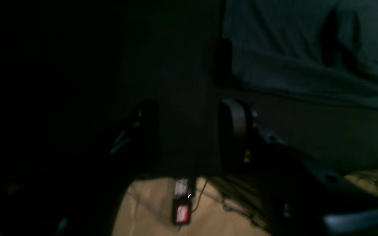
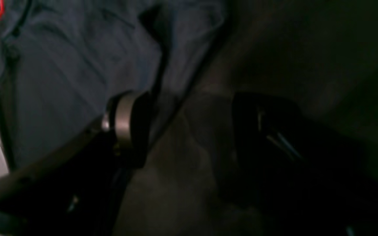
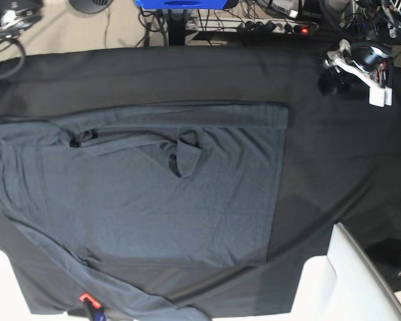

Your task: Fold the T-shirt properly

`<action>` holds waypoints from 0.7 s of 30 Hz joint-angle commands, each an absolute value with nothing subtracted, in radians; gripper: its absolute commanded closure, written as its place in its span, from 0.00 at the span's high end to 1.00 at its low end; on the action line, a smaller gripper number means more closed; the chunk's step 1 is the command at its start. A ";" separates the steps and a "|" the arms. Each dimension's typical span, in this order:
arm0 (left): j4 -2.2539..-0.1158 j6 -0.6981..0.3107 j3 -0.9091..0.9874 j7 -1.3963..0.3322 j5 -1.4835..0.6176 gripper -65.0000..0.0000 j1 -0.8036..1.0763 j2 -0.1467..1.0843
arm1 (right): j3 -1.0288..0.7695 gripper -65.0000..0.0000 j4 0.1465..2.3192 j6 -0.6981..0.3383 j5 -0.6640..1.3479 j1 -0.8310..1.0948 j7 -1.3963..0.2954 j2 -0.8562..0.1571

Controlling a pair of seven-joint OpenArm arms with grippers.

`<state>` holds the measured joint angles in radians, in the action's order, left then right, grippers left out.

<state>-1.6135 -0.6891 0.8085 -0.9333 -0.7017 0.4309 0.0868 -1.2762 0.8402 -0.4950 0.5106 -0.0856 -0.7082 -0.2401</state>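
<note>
The T-shirt (image 3: 154,200) is dark slate-grey and lies spread flat on the black table covering (image 3: 334,147), with one sleeve folded across its top. My left gripper (image 1: 189,131) is open and empty over bare black cloth, and the shirt (image 1: 307,49) lies ahead to its right. In the base view the left gripper (image 3: 334,75) is at the far right corner, apart from the shirt. My right gripper (image 2: 189,131) is open and empty. Its left finger (image 2: 126,124) is above the shirt's edge (image 2: 61,82), with black cloth between the jaws. I cannot pick it out in the base view.
The tan floor with a power strip (image 1: 182,209) and cables shows behind the left gripper at the table's far edge. White arm parts (image 3: 357,281) rise at the near right. A small red and black object (image 3: 88,302) lies by the lower sleeve.
</note>
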 commanded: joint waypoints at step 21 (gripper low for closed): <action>-1.532 -0.698 0.817 -0.920 -0.702 0.56 0.463 0.101 | -1.267 0.55 0.664 -0.501 0.553 -0.171 -0.644 -0.329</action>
<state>-1.5173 -0.6891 0.8101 -0.9314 -0.6857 0.4568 0.0891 -1.2697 0.6540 -0.4973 0.5499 -0.1616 -0.6392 -0.3103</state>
